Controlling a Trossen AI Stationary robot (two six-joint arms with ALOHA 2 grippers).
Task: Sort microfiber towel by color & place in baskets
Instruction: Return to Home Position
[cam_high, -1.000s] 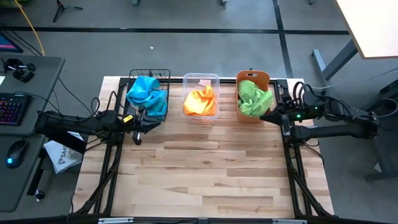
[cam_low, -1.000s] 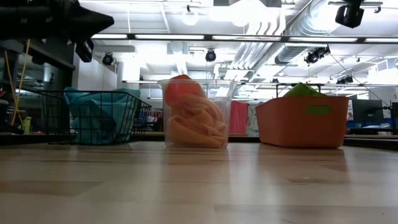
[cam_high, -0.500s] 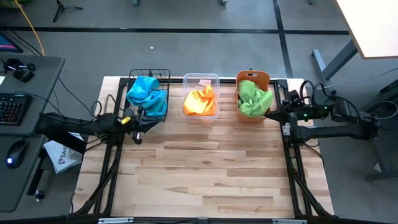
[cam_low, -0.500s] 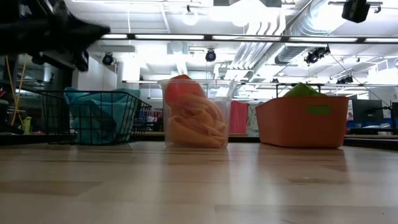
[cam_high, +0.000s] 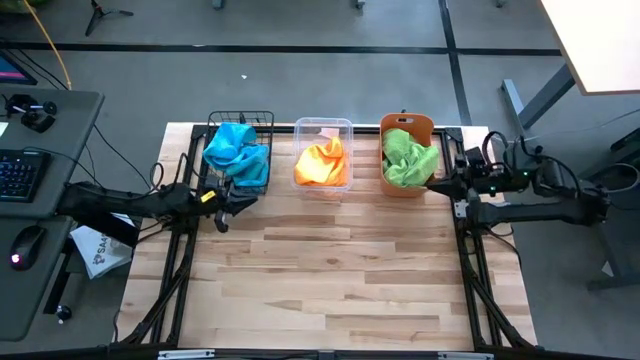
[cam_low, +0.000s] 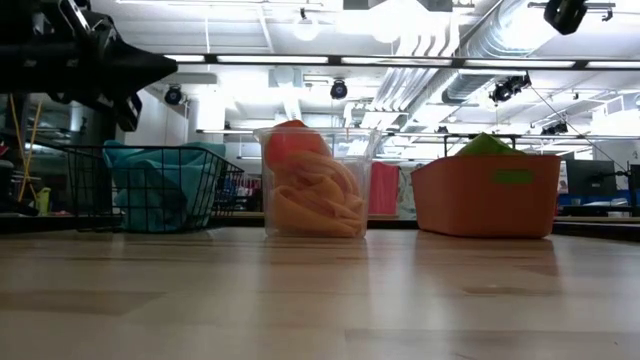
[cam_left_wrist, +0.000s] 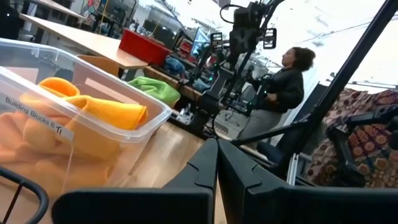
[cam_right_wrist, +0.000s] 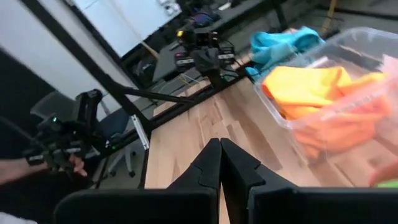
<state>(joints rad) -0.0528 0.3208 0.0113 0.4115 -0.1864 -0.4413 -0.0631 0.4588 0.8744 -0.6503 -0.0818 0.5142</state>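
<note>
Microfiber towels are all contained: turquoise towels (cam_high: 235, 150) in the black wire basket (cam_high: 240, 117), orange towels (cam_high: 322, 162) in the clear tub (cam_high: 323, 123), green towels (cam_high: 408, 158) in the orange bin (cam_high: 406, 119). The three containers stand in a row along the far edge of the counter (cam_high: 340, 270). In the high view we find no cloth outside them.

Left claw (cam_left_wrist: 217, 144): closed, fingers meeting, nothing held. It sits raised, just in front of the wire basket. Right claw (cam_right_wrist: 220, 144): closed and empty, just beside the orange bin at the counter's right edge.

We judge the sorting complete, with only the retreat to the rest pose outstanding. Recommendations:
- Keep both claws closed, so no finger catches the wire mesh or a loose fold.
- Draw each arm back away from its container before any sideways swing, though both are above the containers' rims.
- Move slowly. The tub and bin look light and would slide easily.
</note>
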